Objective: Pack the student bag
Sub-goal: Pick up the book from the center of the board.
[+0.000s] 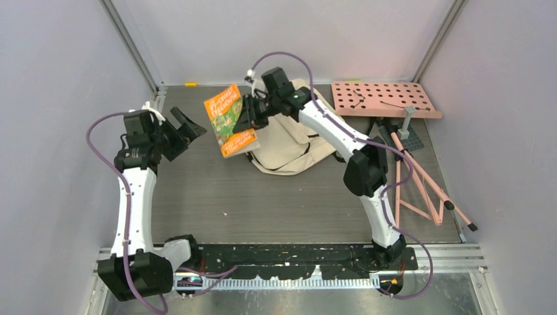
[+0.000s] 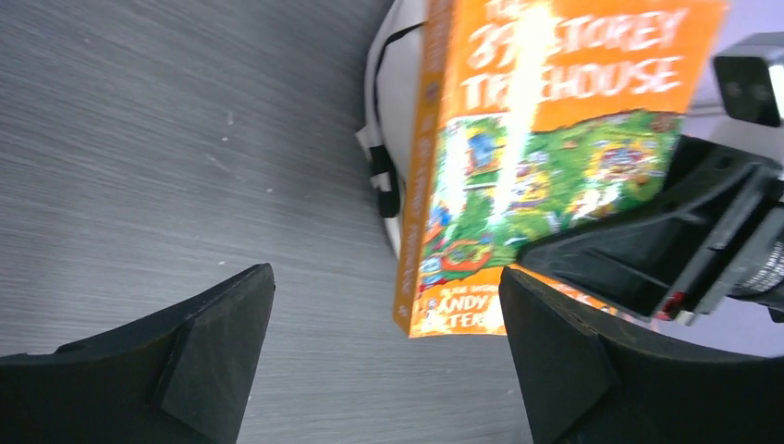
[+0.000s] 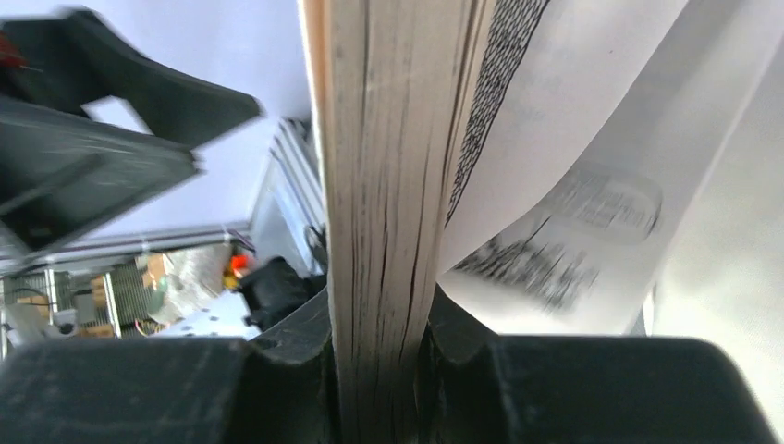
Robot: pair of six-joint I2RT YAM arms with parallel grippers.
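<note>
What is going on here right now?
The right gripper holds an orange paperback book up in the air, clamped on its page edge, next to the large cream fabric backpack that lies on the grey table. The left gripper stands open, apart from the book. The book is not yet in the backpack.

Right gripper [image 3: 381, 370] clamped on a thick paperback book [image 3: 379, 185] with cream, yellowed page edges.
The book stands upright, its page block facing the lens and pinched at the bottom between the two black fingers [image 3: 185, 388]. To the right, loose white pages [image 3: 573, 185] printed in black peel away and curve outward, their print blurred. At upper left the black left gripper [image 3: 227, 137] shows blurred, jaws apart, against a pale wall [image 3: 231, 55]. Below it sit an aluminium frame rail [image 3: 277, 185] and indistinct clutter.
</note>
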